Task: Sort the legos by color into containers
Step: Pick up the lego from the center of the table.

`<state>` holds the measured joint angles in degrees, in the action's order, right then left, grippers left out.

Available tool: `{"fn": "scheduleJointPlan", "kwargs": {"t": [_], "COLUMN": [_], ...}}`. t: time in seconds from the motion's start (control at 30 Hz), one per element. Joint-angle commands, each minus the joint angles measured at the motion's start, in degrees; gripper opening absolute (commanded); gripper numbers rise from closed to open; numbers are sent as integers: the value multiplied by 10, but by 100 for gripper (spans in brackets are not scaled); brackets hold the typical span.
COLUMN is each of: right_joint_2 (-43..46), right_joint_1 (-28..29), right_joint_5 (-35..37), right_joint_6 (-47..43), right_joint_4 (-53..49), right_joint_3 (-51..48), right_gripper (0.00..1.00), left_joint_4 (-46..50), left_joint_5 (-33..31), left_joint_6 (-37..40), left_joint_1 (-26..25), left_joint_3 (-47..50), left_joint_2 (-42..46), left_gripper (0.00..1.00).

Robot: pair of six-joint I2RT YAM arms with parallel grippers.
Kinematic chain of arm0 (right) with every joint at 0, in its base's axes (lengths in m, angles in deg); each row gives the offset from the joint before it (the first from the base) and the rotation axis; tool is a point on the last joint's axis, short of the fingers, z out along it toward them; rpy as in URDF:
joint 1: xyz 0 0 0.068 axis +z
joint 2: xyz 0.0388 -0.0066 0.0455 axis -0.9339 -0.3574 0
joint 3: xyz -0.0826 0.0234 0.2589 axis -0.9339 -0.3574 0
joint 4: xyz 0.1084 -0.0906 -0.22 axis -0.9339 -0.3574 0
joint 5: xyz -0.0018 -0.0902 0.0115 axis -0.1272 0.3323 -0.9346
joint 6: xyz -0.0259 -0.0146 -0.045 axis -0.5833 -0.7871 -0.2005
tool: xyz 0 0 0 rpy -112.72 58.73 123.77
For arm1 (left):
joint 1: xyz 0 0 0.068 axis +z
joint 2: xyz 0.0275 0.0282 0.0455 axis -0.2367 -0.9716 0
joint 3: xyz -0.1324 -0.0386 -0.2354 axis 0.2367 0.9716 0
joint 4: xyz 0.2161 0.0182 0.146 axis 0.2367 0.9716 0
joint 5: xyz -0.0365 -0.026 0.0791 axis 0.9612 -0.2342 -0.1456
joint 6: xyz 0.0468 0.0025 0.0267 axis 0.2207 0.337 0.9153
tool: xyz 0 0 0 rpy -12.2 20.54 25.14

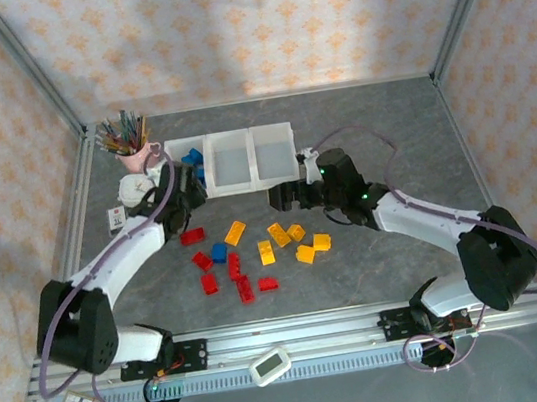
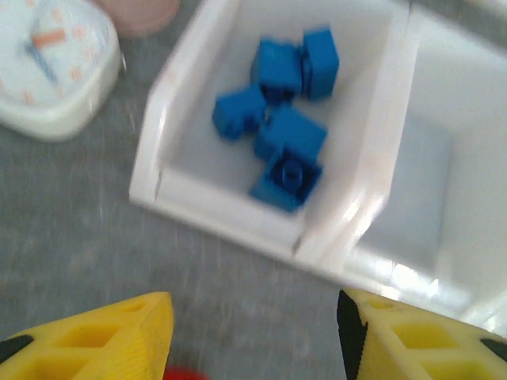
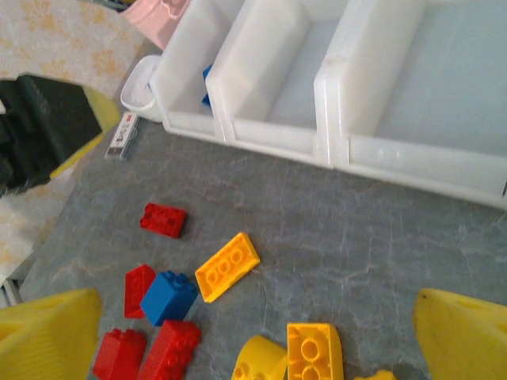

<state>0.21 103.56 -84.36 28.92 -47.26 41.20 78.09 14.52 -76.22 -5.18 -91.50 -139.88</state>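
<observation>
Three joined white bins (image 1: 236,188) stand in a row at the back. The left one (image 2: 202,206) holds several blue legos (image 2: 285,127); the middle bin (image 3: 273,131) and right bin (image 3: 412,158) look bare inside. Red legos (image 1: 234,265), yellow legos (image 1: 278,233) and one blue lego (image 1: 219,252) lie loose on the table before them. My left gripper (image 1: 185,201) (image 2: 253,336) hangs open and empty over the table just in front of the left bin. My right gripper (image 1: 283,197) (image 3: 257,336) is open and empty above bare table just in front of the bins, near a flat yellow lego (image 3: 227,266).
A pink cup of pencils (image 1: 131,146) and a white clock (image 1: 135,188) (image 2: 51,71) sit left of the bins, with a small card (image 1: 117,219) near them. Metal frame rails border the table, and a white device (image 1: 270,366) lies on the front rail.
</observation>
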Motion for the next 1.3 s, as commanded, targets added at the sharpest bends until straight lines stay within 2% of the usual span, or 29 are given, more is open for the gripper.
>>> {"fn": "scheduleJointPlan", "kwargs": {"t": [0.0, 0.2, 0.47, 0.83, 1.0, 1.27], "right_joint_2": [15, 20, 13, -2, -4, -5], "right_joint_1": [12, 37, 46, 46, 46, 46], "right_joint_5": [-20, -24, -30, -24, -24, -22], "right_joint_6": [2, 0, 33, 30, 30, 29], "right_joint_4": [-14, 13, 70, 76, 73, 71], "right_joint_3": [-25, -73, -120, -118, -115, -105], "right_gripper": [100, 100, 100, 100, 100, 100], "left_joint_4": [62, 109, 136, 106, 97, 100], "left_joint_5": [3, -5, -18, -53, -55, -60], "left_joint_6": [-36, -93, -113, -86, -79, -77], "left_joint_1": [-36, -120, -191, -191, -191, -191], "left_joint_3": [35, 87, 100, 78, 66, 68], "left_joint_2": [48, 95, 39, -55, -84, -69], "left_gripper": [59, 59, 59, 58, 51, 38]}}
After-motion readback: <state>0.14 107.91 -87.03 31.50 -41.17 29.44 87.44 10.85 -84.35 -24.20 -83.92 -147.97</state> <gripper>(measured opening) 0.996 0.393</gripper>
